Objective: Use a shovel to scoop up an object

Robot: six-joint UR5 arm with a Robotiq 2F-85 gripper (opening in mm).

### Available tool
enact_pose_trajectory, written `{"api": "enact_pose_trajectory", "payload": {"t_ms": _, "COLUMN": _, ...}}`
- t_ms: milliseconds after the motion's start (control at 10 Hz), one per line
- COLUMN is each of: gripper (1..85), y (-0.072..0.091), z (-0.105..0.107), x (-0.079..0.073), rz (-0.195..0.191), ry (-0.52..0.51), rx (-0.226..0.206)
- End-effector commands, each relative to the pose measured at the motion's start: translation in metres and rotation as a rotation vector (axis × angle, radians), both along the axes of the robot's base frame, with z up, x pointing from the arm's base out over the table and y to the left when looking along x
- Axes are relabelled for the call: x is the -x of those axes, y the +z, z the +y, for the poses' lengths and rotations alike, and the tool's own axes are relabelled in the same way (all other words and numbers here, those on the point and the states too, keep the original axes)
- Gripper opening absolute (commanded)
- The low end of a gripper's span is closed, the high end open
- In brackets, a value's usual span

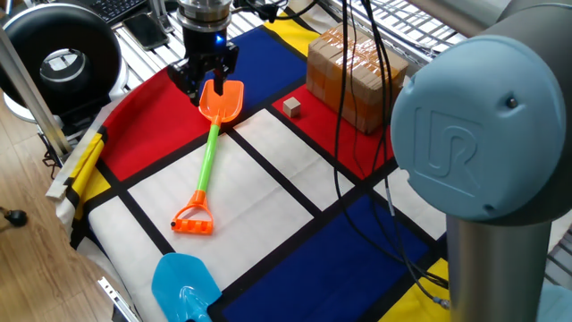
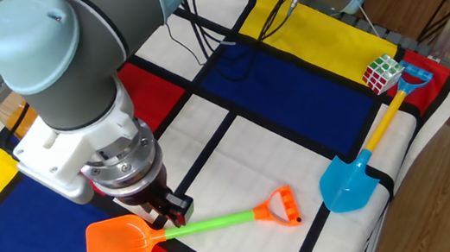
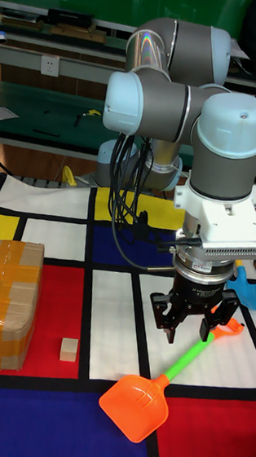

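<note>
Nearest in one fixed view, the light blue shovel (image 1: 183,286) lies at the front edge of the checked cloth (image 1: 268,179), its blade wholly inside the hem. Just beyond it rests the orange end loop of the shovel (image 1: 209,150). The green shaft runs away across a white panel to the orange blade, which lies over a black stripe where white meets red. The shovel lies flat on the cloth, with bare white panel on both sides of the shaft.

The gripper (image 1: 207,85) hangs at the blade end of the shovel. In the tall fixed view the gripper (image 3: 187,327) stands with its fingers (image 3: 163,321) spread apart, well above the shovel, and clamped on nothing. In the other fixed view the gripper (image 2: 169,210) hangs above the neck of the shovel (image 2: 188,228), clear of the shaft.

To the side of the blade, with a strip of bare cloth between, the object (image 1: 291,107) sits on the cloth, well apart from the shovel. Beyond it, near but not touching, stands the cardboard box (image 1: 353,76) on a red panel. The tall fixed view shows the same gap between the object (image 3: 69,349) and the cardboard box (image 3: 10,291).

At the cloth's far edge in the other fixed view, a puzzle cube (image 2: 382,73) sits by the blue shovel's handle.
</note>
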State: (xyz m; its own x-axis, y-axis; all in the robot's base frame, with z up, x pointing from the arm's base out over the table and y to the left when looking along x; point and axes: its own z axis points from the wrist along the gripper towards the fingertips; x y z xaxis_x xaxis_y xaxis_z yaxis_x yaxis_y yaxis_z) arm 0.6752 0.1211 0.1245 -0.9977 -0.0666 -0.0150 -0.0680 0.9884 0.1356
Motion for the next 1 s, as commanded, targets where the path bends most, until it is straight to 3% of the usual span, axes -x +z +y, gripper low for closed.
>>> {"api": "enact_pose_trajectory", "payload": {"t_ms": 0, "gripper": 53.7, "y": 0.002, "z": 0.002, "x": -0.003, "rz": -0.013, "ry": 0.022, "rx": -0.01}}
{"api": "enact_pose_trajectory", "payload": {"t_ms": 400, "gripper": 53.7, "y": 0.0, "z": 0.001, "x": -0.001, "rz": -0.004, "ry": 0.021, "rx": -0.004}}
{"api": "enact_pose_trajectory", "payload": {"t_ms": 900, "gripper": 53.7, "y": -0.032, "z": 0.011, "x": -0.02, "rz": -0.018, "ry": 0.035, "rx": 0.001}}
